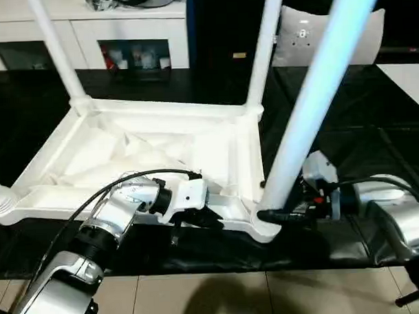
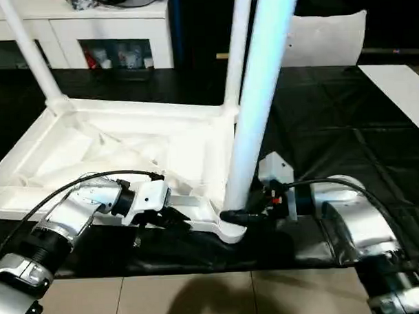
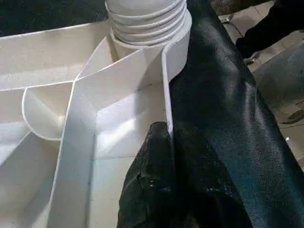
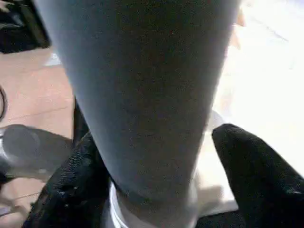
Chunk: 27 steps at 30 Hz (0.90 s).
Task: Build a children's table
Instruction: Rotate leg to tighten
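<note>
The children's table top lies upside down on a black mat, ribbed underside up. Four white legs stand in its corner sockets: far left, far right, near left and near right. My right gripper is open around the base of the near right leg. One finger touches the leg and the other finger stands a little off it. My left gripper is shut on the top's near rim, pointing toward the leg's threaded base.
The black mat covers a raised work table under the table top, with light tiles in front of it. A white cabinet stands at the back and a white panel leans at the back right.
</note>
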{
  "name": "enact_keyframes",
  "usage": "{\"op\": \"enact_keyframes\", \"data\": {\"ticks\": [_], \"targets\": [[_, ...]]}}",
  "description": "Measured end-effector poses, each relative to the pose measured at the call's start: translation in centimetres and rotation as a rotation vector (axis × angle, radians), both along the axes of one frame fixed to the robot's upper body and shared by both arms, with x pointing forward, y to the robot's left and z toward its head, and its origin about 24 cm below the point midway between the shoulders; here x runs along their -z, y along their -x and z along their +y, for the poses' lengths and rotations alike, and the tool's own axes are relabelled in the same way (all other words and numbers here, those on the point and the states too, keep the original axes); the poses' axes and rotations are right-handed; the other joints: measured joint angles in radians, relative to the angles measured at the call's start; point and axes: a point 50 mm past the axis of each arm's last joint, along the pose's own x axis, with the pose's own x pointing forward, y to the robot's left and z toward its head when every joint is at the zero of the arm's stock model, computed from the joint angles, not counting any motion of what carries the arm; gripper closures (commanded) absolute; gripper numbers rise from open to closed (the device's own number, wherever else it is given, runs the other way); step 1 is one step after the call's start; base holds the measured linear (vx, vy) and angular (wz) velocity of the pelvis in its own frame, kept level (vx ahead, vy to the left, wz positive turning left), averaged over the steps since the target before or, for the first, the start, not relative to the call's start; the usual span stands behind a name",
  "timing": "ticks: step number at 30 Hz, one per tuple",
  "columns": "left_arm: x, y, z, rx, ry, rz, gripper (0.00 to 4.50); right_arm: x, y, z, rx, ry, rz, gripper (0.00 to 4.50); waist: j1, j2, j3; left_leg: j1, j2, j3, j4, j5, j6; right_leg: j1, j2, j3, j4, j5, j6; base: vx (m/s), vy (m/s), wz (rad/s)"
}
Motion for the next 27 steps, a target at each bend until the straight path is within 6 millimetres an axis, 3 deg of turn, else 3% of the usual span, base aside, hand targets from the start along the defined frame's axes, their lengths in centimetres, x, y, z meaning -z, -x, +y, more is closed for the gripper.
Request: {"op": "enact_keyframes", "data": {"ticks": [6,13,18,22,27], "targets": [[-0.1,0.0,-0.1,0.001,0.0,0.008,4.5,0.6,0.1,0.1,-0.042,-0.001,0.057,1.68,0.01,0.0,0.0,0.0,0.0,0.0,0.0,0.0,0.0,0.0,0.0,0.0,0.0,0.001,-0.002,0.0,0.0,0.0],[-0.2,0.0,0.0,-0.013,0.004,0.027,4.5,0.7,0.2,0.2,-0.053,-0.005,0.067,2.34,0.011,0.0,0.0,0.0,0.0,0.001,0.0,0.0,0.0,0.0,0.0,0.0,0.0,0.001,-0.001,0.0,0.0,0.0],[-0.3,0.0,0.2,-0.029,0.005,0.049,4.5,0.8,0.4,0.4,-0.027,-0.033,0.069,2.44,0.008,0.0,0.0,0.0,0.001,0.001,0.0,0.0,0.0,-0.001,0.0,0.0,0.0,0.0,-0.001,0.0,0.0,0.0],[-0.2,-0.1,0.3,-0.094,0.011,0.089,4.5,1.1,0.5,1.3,0.061,-0.053,0.066,2.46,-0.001,0.0,-0.001,0.001,0.001,0.001,0.0,0.001,-0.002,-0.001,0.001,0.0,0.001,0.0,0.0,0.0,0.0,0.0],[0.0,-0.7,0.8,-0.257,0.005,0.113,4.5,1.6,-0.7,3.1,0.266,-0.062,0.028,2.49,-0.039,0.0,-0.001,0.002,0.001,0.001,0.0,0.004,-0.005,0.0,0.001,0.0,0.0,0.001,-0.001,0.0,0.0,0.0]]}}
